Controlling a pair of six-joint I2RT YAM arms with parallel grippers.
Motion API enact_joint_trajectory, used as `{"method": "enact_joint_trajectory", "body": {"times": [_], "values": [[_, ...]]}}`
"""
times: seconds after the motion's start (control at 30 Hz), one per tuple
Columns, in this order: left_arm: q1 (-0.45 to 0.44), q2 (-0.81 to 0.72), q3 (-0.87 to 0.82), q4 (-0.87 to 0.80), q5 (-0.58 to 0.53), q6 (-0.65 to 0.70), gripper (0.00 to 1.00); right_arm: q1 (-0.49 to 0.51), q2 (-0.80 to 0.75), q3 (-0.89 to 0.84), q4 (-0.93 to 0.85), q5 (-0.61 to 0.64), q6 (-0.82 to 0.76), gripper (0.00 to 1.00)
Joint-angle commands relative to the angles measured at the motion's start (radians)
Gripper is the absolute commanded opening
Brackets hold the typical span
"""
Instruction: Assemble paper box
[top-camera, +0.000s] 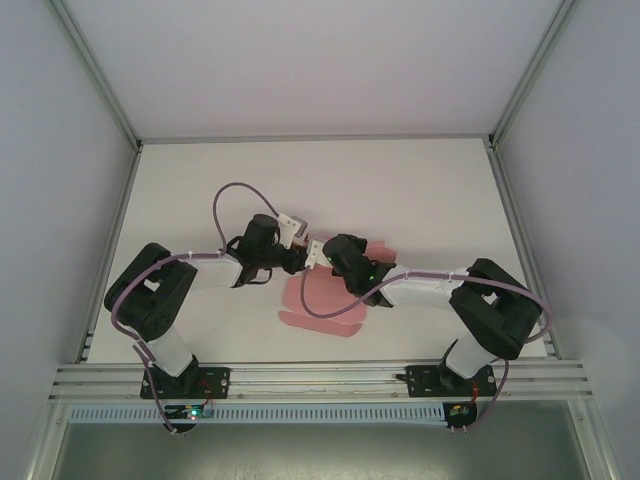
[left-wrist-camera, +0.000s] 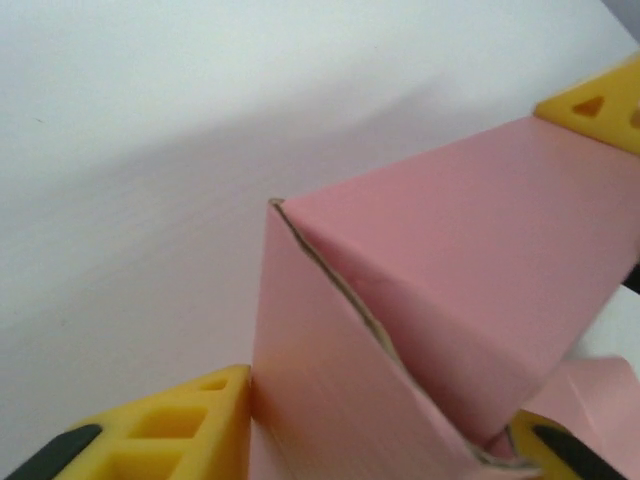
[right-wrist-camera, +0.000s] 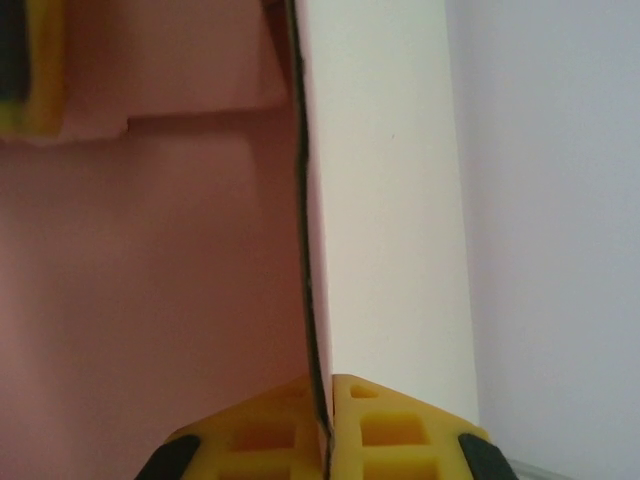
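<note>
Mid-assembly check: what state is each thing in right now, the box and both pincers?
paper box: partly folded, panels raised at creases, not yet a closed box.
left pincer: fingers apart, astride a folded section of the card; unclear whether it is clamped.
right pincer: shut, pinching a card panel seen edge-on.
</note>
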Motion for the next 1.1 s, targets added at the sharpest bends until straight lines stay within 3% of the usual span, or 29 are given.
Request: {"method": "enact_joint_trajectory", "body": {"times": [0.0,0.13,0.3,0.57,0.7,0.8,1.0,1.07], "values": [[0.001,0.029,-0.004,0.081,-0.217,-0.029,0.29,0.037,-0.007,-0.023,-0.004,-0.095,0.075,0.00],[-0.012,0.046,0.022,0.004,-0.345,-0.009,0.22,0.038,-0.018,-0.023,-0.014,-0.077,0.069,0.00],[-0.050,0.081,0.071,-0.126,-0.609,-0.017,0.19,0.040,-0.064,-0.009,-0.071,-0.098,0.087,0.00],[-0.089,0.097,0.021,-0.076,-0.805,-0.040,0.17,0.046,-0.152,-0.012,-0.158,-0.162,0.101,0.00],[-0.137,0.100,0.030,-0.064,-0.898,0.004,0.02,0.060,-0.160,-0.004,-0.171,-0.179,0.123,0.00],[-0.158,0.096,0.030,-0.028,-0.891,0.040,0.00,0.062,-0.177,0.015,-0.184,-0.217,0.196,0.00],[-0.162,0.064,-0.105,0.252,-0.691,0.098,0.00,0.024,-0.332,-0.039,-0.234,-0.256,0.327,0.34],[-0.161,0.075,-0.137,0.332,-0.638,0.105,0.00,-0.008,-0.435,-0.074,-0.246,-0.305,0.383,0.51]]}}
